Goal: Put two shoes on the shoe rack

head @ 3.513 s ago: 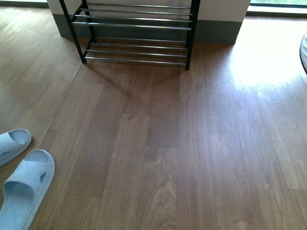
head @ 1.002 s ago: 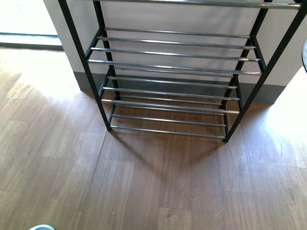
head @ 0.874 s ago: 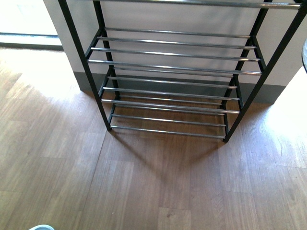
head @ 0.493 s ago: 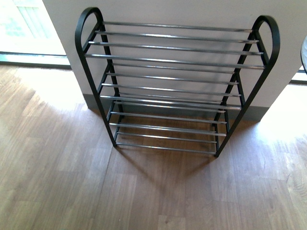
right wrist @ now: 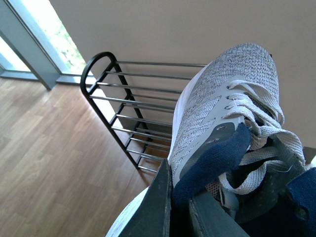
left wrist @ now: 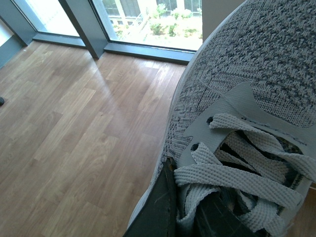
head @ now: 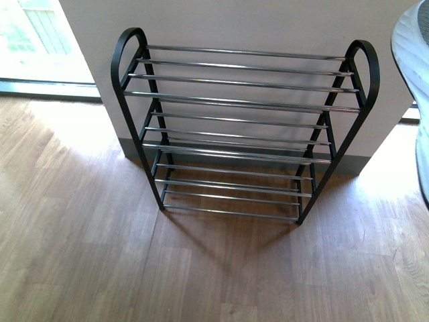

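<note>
The shoe rack (head: 242, 100) stands against a white wall straight ahead in the front view: black arched sides, several tiers of chrome bars, nothing on them. Neither arm shows there. In the left wrist view my left gripper (left wrist: 183, 215) is shut on a grey sneaker (left wrist: 247, 64) at its laced collar, the toe pointing away over the wood floor. In the right wrist view my right gripper (right wrist: 180, 207) is shut on the other grey sneaker (right wrist: 219, 98) by its navy tongue, and the shoe rack (right wrist: 129, 106) lies beyond and below the toe.
Wood floor (head: 80, 235) spreads in front of the rack. A bright floor-to-ceiling window (head: 40, 40) lies to the rack's left. A pale rounded edge (head: 412, 60) cuts into the front view at the far right.
The front view has drawn up to the rack and tilted upward; its arched top now shows whole. The blue slippers have left the view. A pale rounded edge has come in at the right.
</note>
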Controlling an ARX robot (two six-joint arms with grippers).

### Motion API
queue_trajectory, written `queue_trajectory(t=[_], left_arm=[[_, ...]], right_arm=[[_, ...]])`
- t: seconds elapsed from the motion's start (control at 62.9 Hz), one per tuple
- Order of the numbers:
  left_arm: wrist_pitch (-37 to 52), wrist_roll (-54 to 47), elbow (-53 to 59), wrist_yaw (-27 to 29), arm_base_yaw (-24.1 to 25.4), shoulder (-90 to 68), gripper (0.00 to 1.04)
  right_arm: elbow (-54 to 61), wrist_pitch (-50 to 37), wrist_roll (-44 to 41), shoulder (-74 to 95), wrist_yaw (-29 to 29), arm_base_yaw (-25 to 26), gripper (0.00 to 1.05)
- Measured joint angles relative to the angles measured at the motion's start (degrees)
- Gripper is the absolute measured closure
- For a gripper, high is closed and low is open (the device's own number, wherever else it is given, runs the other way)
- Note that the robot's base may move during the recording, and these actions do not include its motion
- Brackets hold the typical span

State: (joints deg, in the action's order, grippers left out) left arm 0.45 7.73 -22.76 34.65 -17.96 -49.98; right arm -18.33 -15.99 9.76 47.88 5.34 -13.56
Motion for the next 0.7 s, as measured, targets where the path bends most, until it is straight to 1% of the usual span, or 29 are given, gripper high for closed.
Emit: queue_trajectory(t=[0.016,0.048,0.079,0.175,0.334,0.477,0.604,0.699], left_arm=[[0.00,0.02,0.00,0.02,0.00,0.00,1.03],[0.00,0.02,0.00,0.02,0.00,0.00,1.03],[0.00,0.02,0.00,0.02,0.00,0.00,1.03],[0.00,0.02,0.00,0.00,0.00,0.00,1.03],[0.00,0.02,0.00,0.02,0.00,0.00,1.03],[0.00,0.02,0.00,0.02,0.00,0.00,1.03],[0.00,0.02,0.00,0.02,0.00,0.00,1.03],[0.00,0.02,0.00,0.02,0.00,0.00,1.03]], right_arm=[[-0.46,-0.50,0.15,0.90,-0.35,-0.70,1.03],[-2.80,-2.54,0.72,4.90,-3.89,-3.54,1.03],[-4.74,-3.85,1.16,8.04,-6.08,-5.51,1.03],[-11.43,-5.66,2.89,17.57,-10.80,-10.45,1.03],[-22.73,-7.76,4.46,33.83,-17.35,-15.50,1.03],[-33.00,-8.94,4.20,48.30,-22.56,-16.17,1.03],[-40.39,-9.09,2.54,57.72,-25.33,-15.08,1.03],[-45.27,-9.60,0.37,63.73,-25.75,-13.92,1.03]])
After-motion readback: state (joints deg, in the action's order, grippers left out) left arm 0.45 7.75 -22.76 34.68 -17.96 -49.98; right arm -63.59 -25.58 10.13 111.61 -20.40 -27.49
